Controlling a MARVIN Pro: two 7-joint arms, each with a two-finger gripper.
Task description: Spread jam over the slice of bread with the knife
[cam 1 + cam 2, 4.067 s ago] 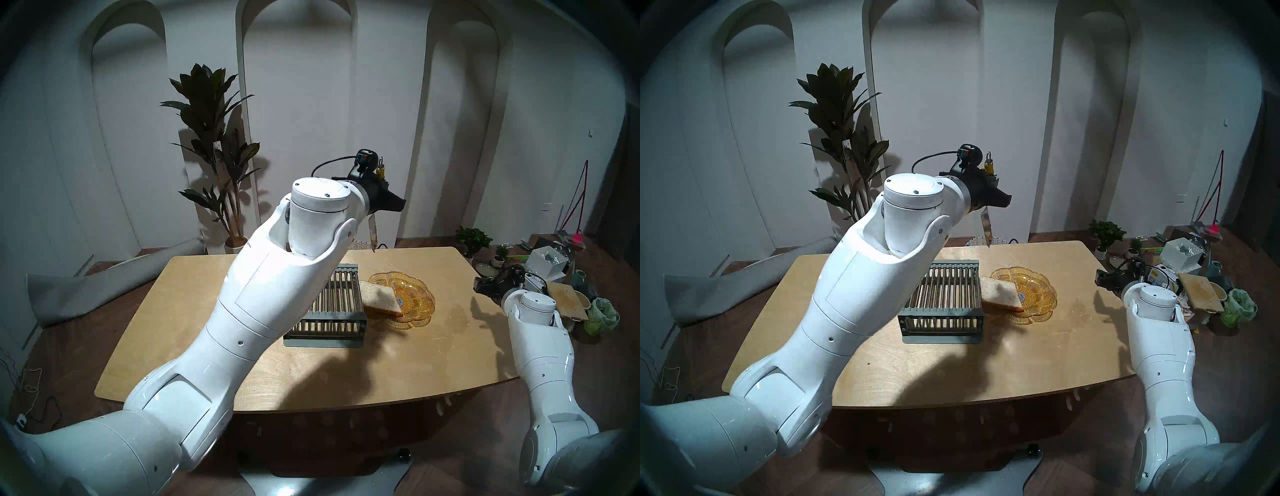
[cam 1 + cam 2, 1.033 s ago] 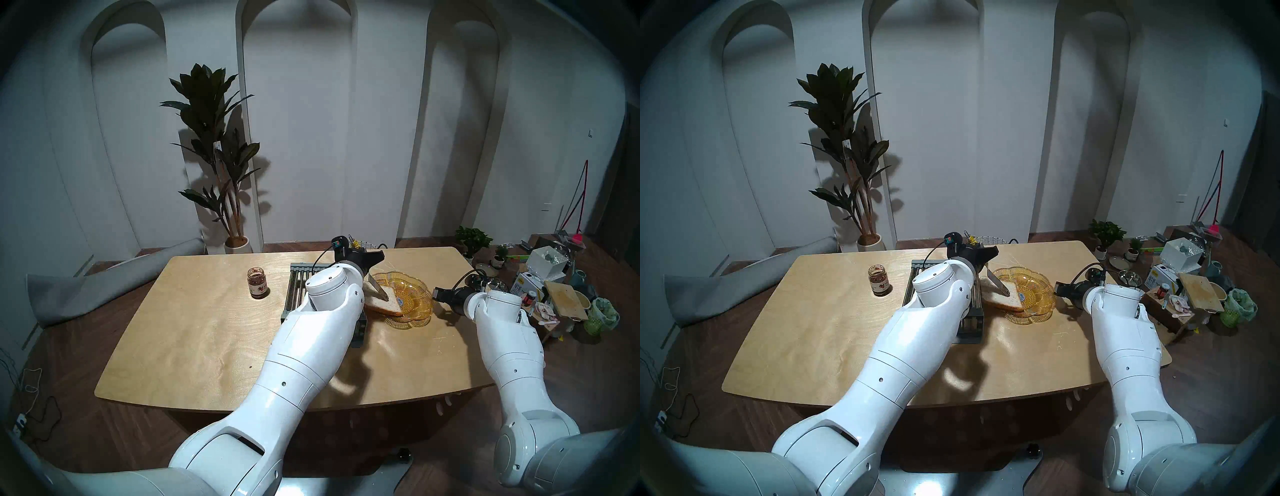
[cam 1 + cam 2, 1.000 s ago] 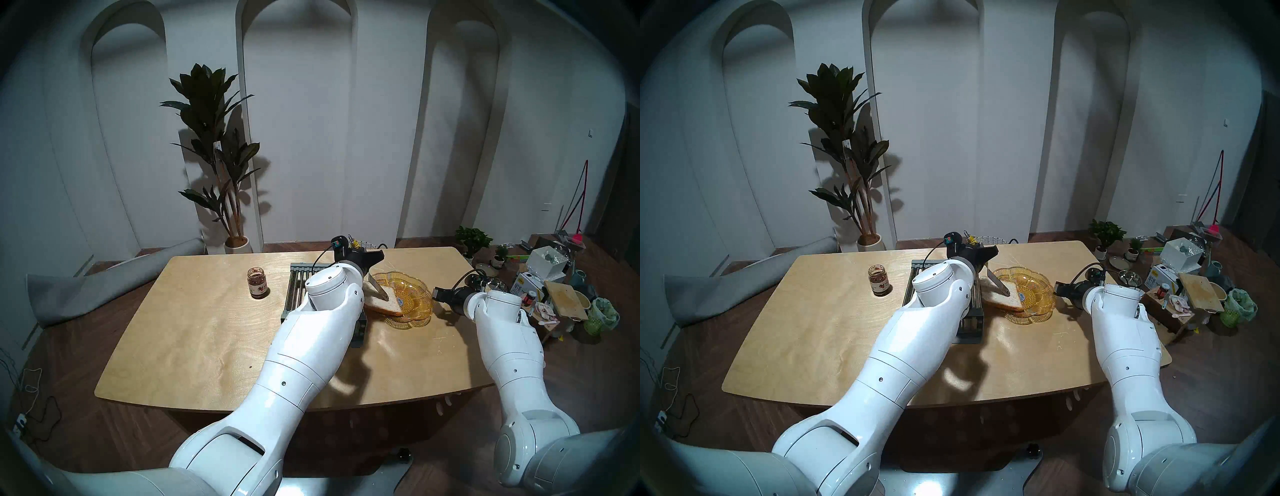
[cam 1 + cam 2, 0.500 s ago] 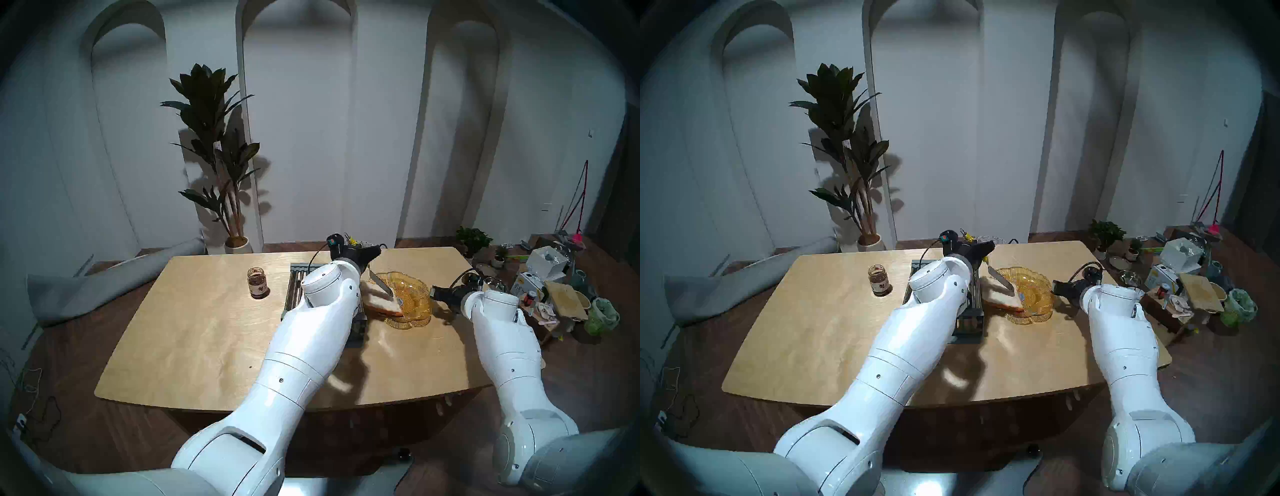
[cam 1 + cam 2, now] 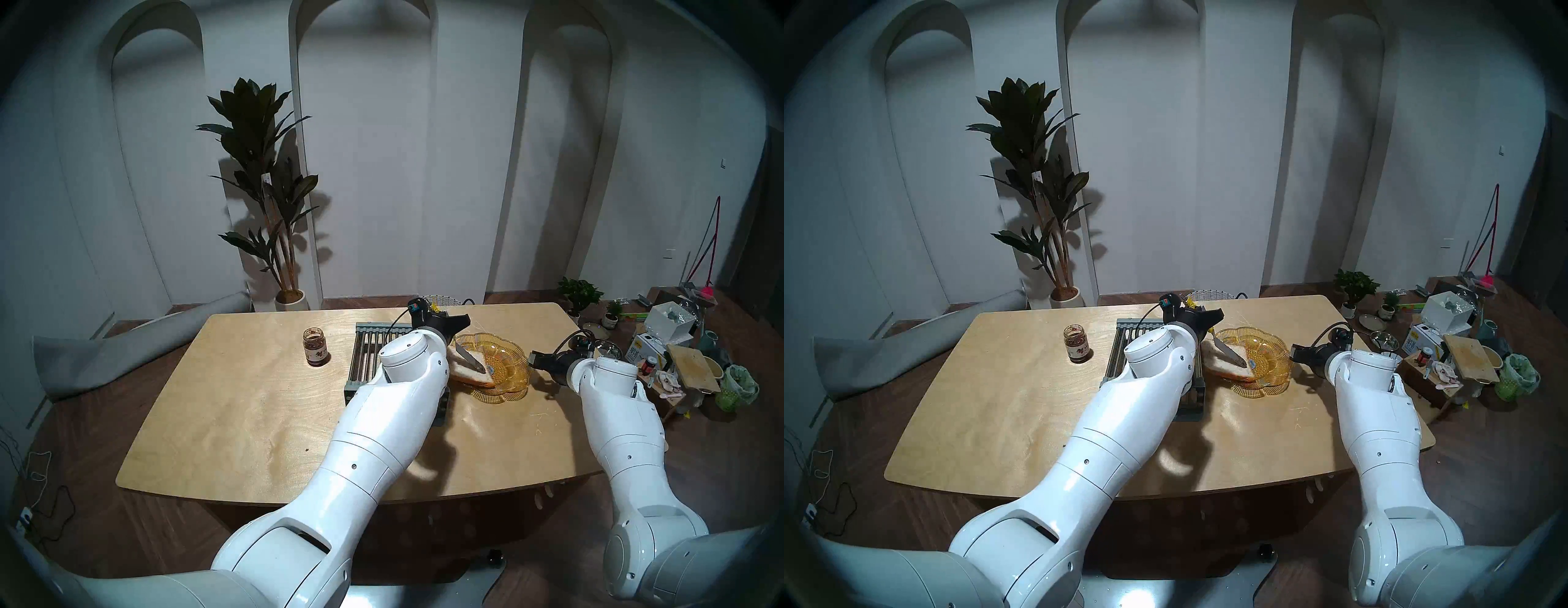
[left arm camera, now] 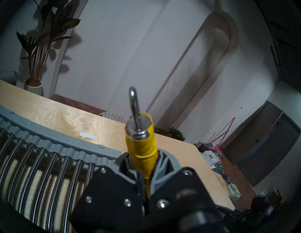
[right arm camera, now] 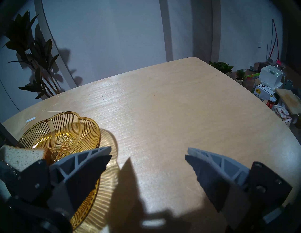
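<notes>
The slice of bread [image 5: 462,373] leans tilted on the left rim of an amber glass dish [image 5: 511,358], one corner down in the dish. My left gripper [image 5: 454,323] is shut on the knife's yellow handle [image 6: 141,151]. The silver blade [image 5: 470,358] slants down onto the bread's top face [image 5: 1223,366], tip near the dish's middle. The jam jar [image 5: 316,351] stands open on the table, far left of the bread. My right gripper [image 7: 148,154] hovers open and empty just right of the dish [image 7: 65,130]. The bread's corner [image 7: 21,157] shows a brown patch.
A grey rack with metal bars [image 5: 371,354] sits directly left of the dish, under my left wrist. The wooden table [image 5: 237,407] ends close behind the rack. Boxes, pots and clutter [image 5: 674,339] crowd the floor to the right.
My left arm came down from high above the table and set the blade on the bread. In the last second the tip slid slightly toward the dish's middle. The right gripper moved down beside the dish.
</notes>
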